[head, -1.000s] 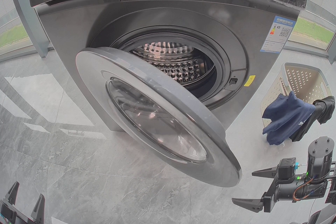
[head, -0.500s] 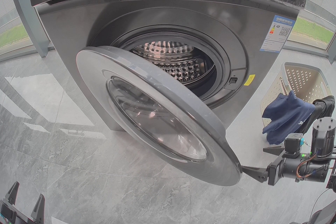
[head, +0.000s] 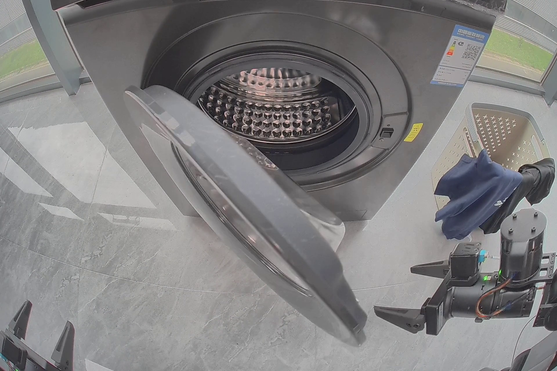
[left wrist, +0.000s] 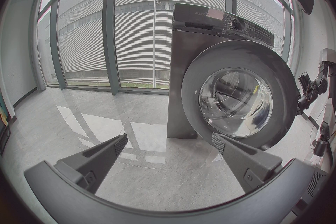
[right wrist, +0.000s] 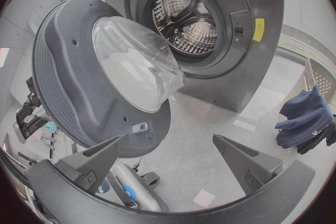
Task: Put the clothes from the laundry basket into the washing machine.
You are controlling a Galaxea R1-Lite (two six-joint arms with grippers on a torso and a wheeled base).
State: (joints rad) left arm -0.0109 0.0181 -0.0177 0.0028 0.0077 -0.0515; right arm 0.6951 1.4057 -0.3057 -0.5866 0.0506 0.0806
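Door point(head: 243, 198) hangs open between left gripper point(left wrist: 168, 137) and right gripper point(head: 395, 290), both spread wide

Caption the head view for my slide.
Open right gripper hovers by the open round door of the grey washing machine; navy garment and black garment drape the beige plastic laundry basket.

the washing machine point(head: 377, 36) looks satin grey metal, its drum point(head: 267, 117) shiny studded steel; the floor point(head: 87, 250) is glossy stone, the clothes point(head: 473, 192) soft cloth.
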